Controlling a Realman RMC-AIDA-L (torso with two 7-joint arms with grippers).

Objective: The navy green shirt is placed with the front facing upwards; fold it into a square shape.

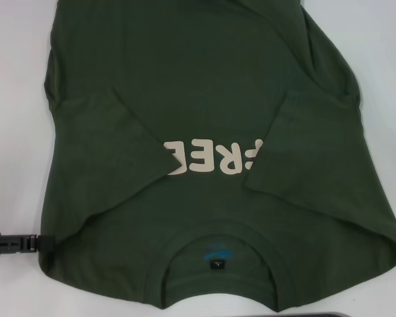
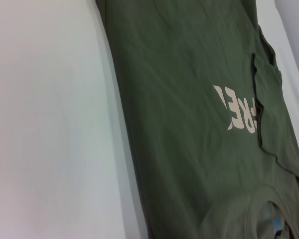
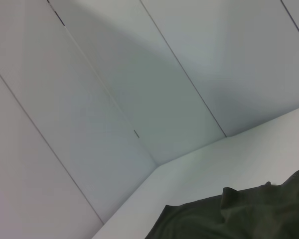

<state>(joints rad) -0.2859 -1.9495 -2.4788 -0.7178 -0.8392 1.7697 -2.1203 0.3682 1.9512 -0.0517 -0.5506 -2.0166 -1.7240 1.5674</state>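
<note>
Spread flat on the white table (image 1: 13, 132), front up, neck hem toward the robot: the large dark olive-green cotton T-shirt (image 1: 204, 86) with cream block letters "FREE" (image 1: 211, 157) across the chest. Both short sleeves already turned inward over the body — the right-side sleeve (image 1: 303, 152) overlapping the first letter, the left one (image 1: 99, 158) lying partly over the last. Ribbed crew neck (image 1: 218, 264) with a small blue-printed label (image 1: 216, 253) near the close edge. Soft, light, limp fabric by the look of it; likely to sag and drag if lifted from one spot, so best pinched at the corners or along a hem, both layers together. Black left gripper (image 1: 45, 242) low at the near left shoulder corner, touching or just beside the cloth edge — open or closed, impossible to tell. Right gripper not seen, its wrist camera showing only pale wall panels and a rumpled patch of green cloth. Bare table along both flanks, more on the left; far hem cut off from sight.
</note>
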